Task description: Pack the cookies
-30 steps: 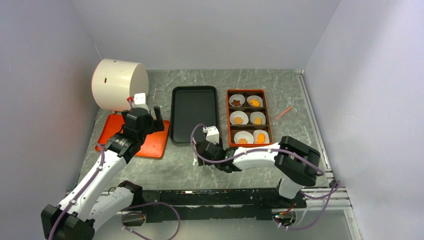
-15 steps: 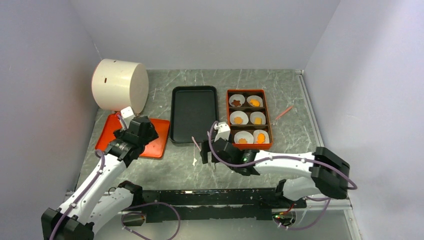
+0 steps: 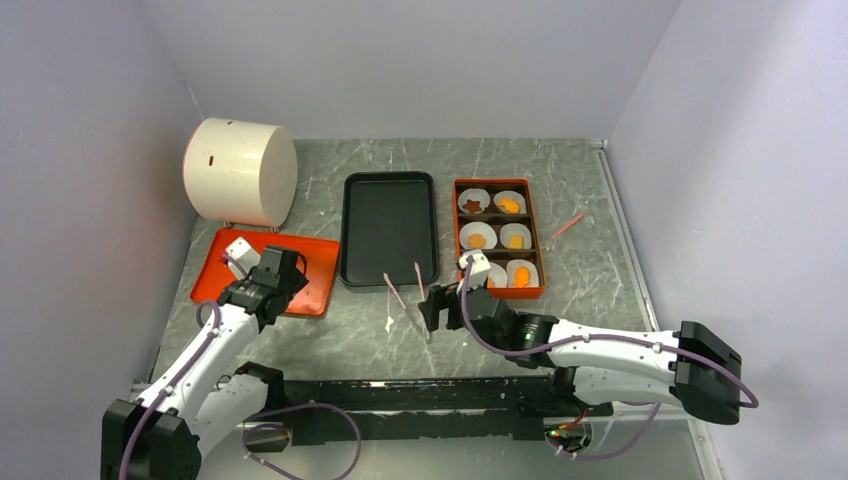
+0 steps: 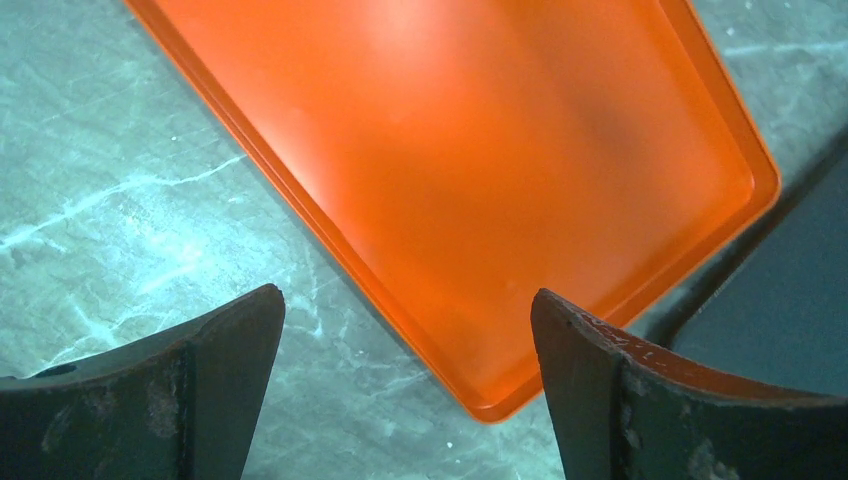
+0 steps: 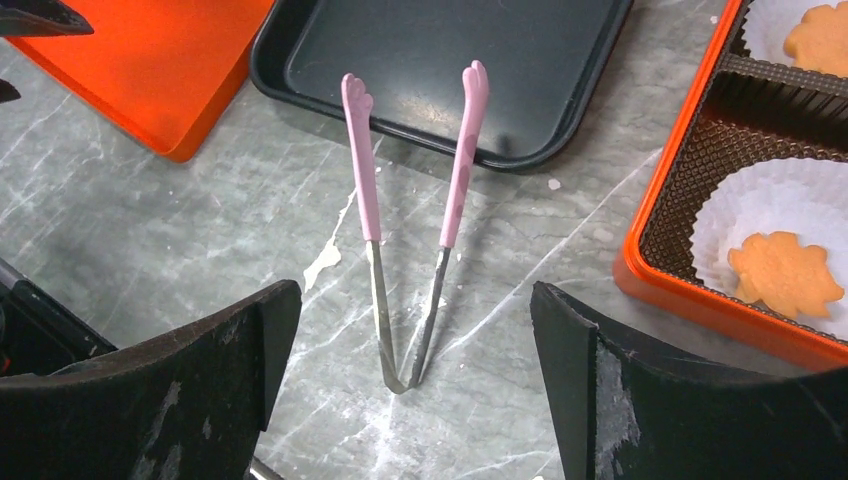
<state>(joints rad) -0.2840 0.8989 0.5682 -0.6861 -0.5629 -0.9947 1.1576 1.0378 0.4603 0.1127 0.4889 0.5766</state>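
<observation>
The cookies point(image 3: 509, 205) lie in white paper cups inside an orange six-compartment box point(image 3: 497, 291); one is dark brown point(image 3: 470, 206), the others orange. The right wrist view shows a leaf-shaped cookie point(image 5: 785, 275) in the nearest cup. Pink-tipped metal tongs point(image 5: 410, 230) lie free on the table, tips resting on the black tray's rim. My right gripper point(image 5: 415, 298) is open just behind the tongs' hinge point(image 3: 428, 330), holding nothing. My left gripper point(image 4: 408, 300) is open above the near corner of the orange lid point(image 4: 480, 180).
A black tray point(image 3: 389, 228) sits between the orange lid point(image 3: 310, 280) and the box. A big white cylinder point(image 3: 240, 170) lies on its side at the back left. A thin pink stick point(image 3: 567, 225) lies right of the box. Walls close in on three sides.
My right gripper opened wider and rose, leaving the tongs lying on the table. My left gripper slid back toward the lid's near edge, staying open.
</observation>
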